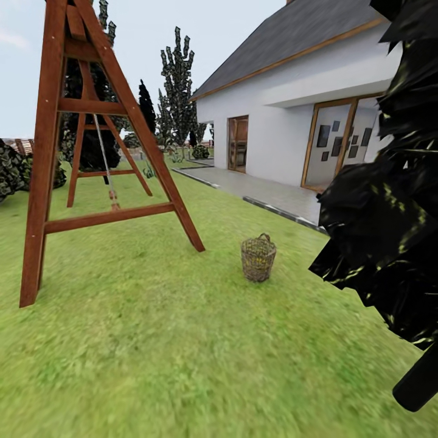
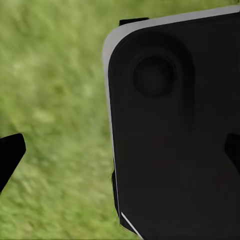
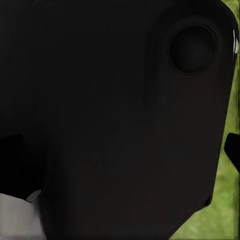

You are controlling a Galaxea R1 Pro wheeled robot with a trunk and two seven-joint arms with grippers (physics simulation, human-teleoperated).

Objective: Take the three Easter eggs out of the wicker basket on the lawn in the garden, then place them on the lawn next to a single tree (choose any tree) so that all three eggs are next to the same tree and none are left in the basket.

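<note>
Partly, the wicker basket point(image 1: 258, 258) stood visible on the lawn point(image 1: 152, 340) — upright, light-brown weave, small handle, well apart from the wooden swing frame point(image 1: 91, 152) and near the paved terrace edge point(image 1: 274, 210). Its contents were too small to make out. Black foliage point(image 1: 383, 201) cut off the right side. Both wrist views were blocked by dark robot housing — grip state could not be told for either pincer.

No readable text, labels, brands or numbers anywhere. Dark framed panels point(image 1: 336, 145) on the house wall point(image 1: 274, 140), right of the wooden door point(image 1: 238, 143), are too small and blurred to read.
</note>
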